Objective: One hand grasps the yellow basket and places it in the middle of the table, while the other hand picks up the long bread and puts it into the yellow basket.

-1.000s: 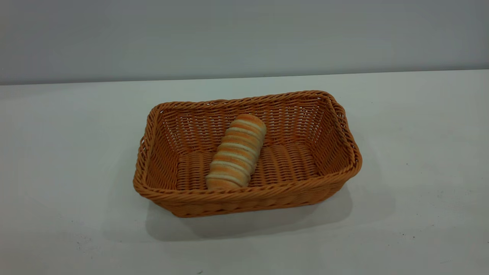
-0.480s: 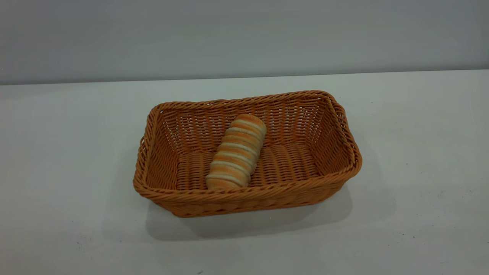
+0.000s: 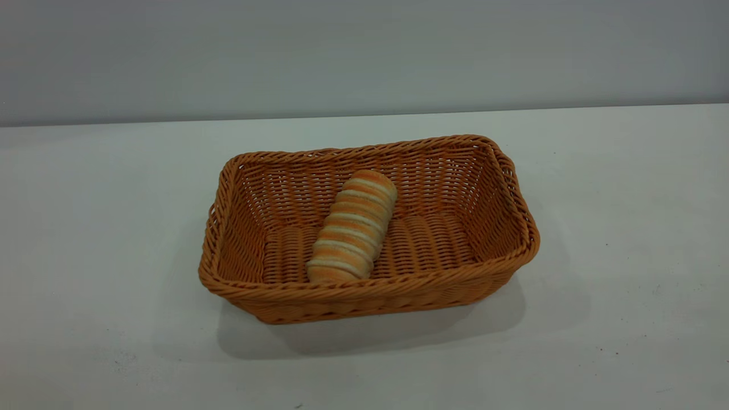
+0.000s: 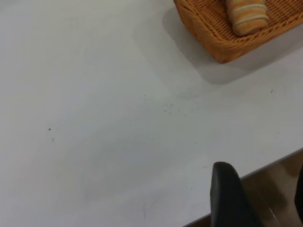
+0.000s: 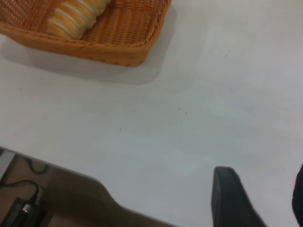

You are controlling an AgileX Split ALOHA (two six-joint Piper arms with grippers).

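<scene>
The yellow basket (image 3: 369, 230) sits mid-table (image 3: 626, 228), well clear of every edge, and the long bread (image 3: 353, 226) lies slantwise on its ribbed bottom. I judge the job done, so my left tool (image 4: 258, 198) and right tool (image 5: 258, 198) hang spread and empty over the table's near edge.

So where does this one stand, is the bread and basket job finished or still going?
It looks finished. The basket sits near the middle of the table, and the bread lies inside it, propped against the far wall. Nothing is in hand: the left gripper and right gripper are both open and empty, pulled back near the table edge away from the basket. Nothing appears left to do.
</scene>
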